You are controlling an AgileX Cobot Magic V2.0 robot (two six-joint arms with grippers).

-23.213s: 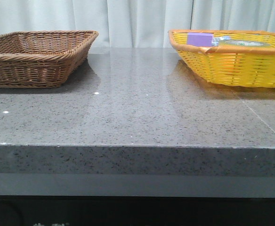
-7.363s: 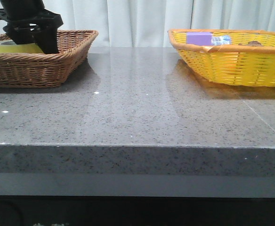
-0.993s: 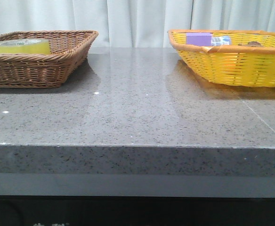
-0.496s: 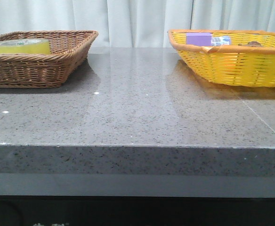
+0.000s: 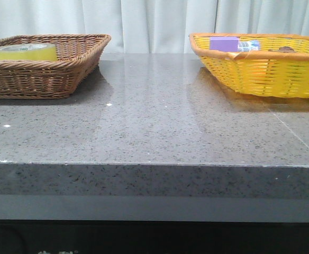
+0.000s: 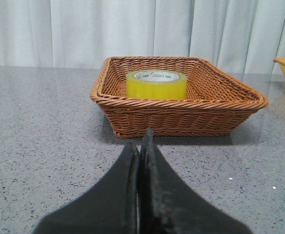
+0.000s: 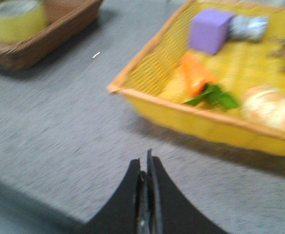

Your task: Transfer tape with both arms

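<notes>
The yellow tape (image 5: 23, 52) lies flat inside the brown wicker basket (image 5: 64, 71) at the back left of the table; the left wrist view has the tape (image 6: 156, 84) in the basket's middle, and the right wrist view catches the tape (image 7: 16, 19) blurred. My left gripper (image 6: 141, 141) is shut and empty, low over the grey table, a short way in front of the brown basket (image 6: 181, 114). My right gripper (image 7: 144, 161) is shut and empty above the table beside the yellow basket (image 7: 191, 119). Neither arm shows in the front view.
The yellow basket (image 5: 260, 71) at the back right holds a purple box (image 7: 209, 30), a carrot (image 7: 196, 75), a silver wrapped item (image 7: 248, 26) and a bread roll (image 7: 270, 108). A white curtain (image 5: 154, 24) hangs behind the table. The table's front edge (image 5: 154, 165) runs across the front view.
In the front view nothing has moved over the last second: the tape stays in the brown basket with no arm in sight. Earlier, the left arm stood over that basket, and before that the tape lay in the yellow one.
</notes>
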